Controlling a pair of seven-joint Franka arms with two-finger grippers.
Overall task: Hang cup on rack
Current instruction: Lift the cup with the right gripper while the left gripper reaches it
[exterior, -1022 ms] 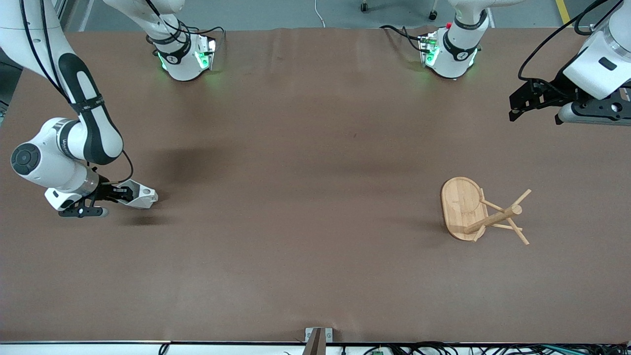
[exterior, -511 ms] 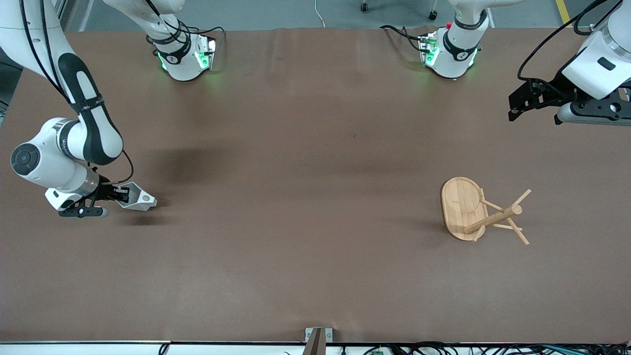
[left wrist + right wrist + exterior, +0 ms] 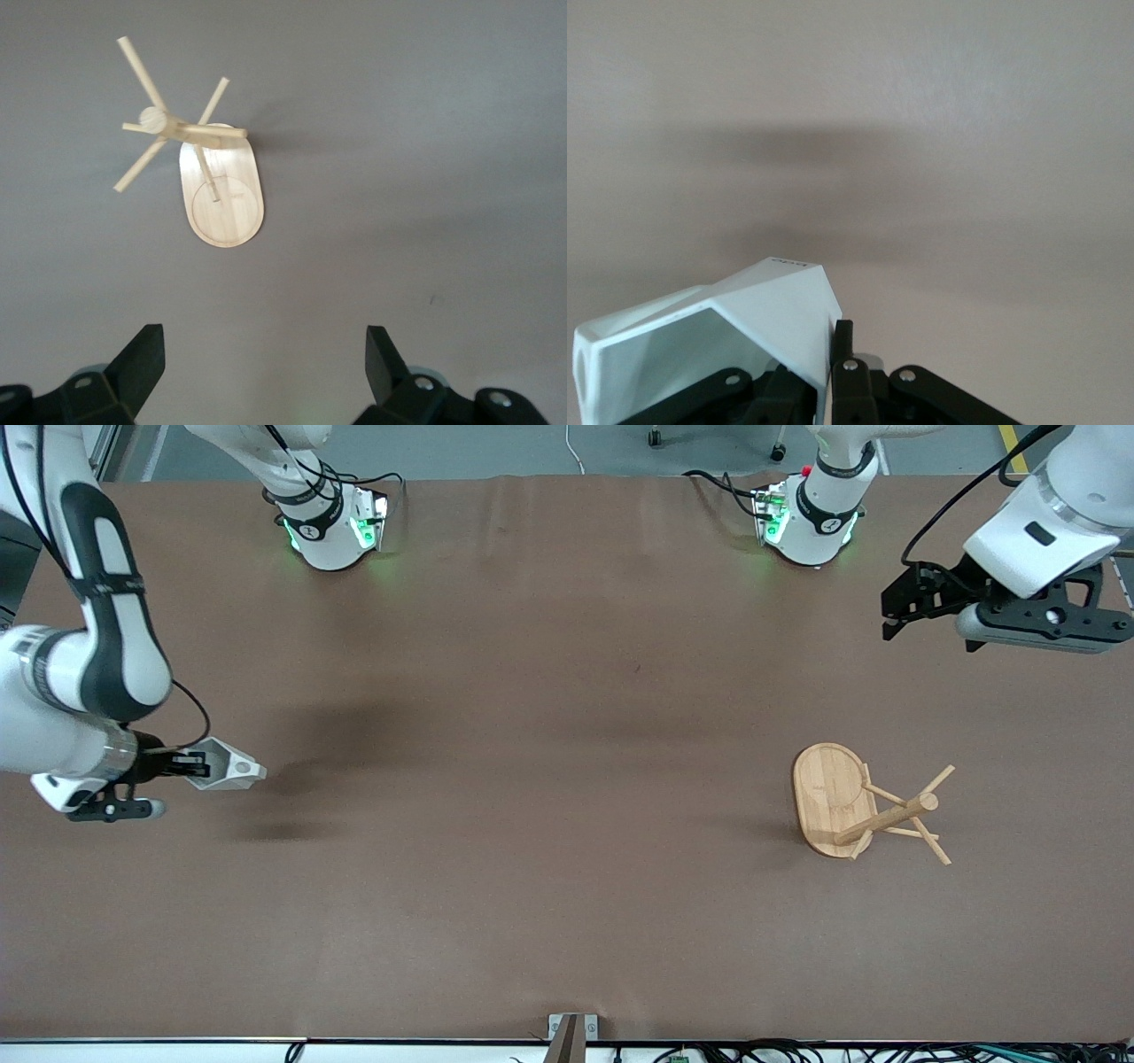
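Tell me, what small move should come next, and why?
Probably carry the white cup toward the bamboo rack. The right gripper is shut on the cup's wall, up over its shadow, while the rack stands at the left arm's end. The open left gripper hangs above the table there.

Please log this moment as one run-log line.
right gripper: shut on cup, lifted | left gripper: open, moving high above table | cup not yet hung
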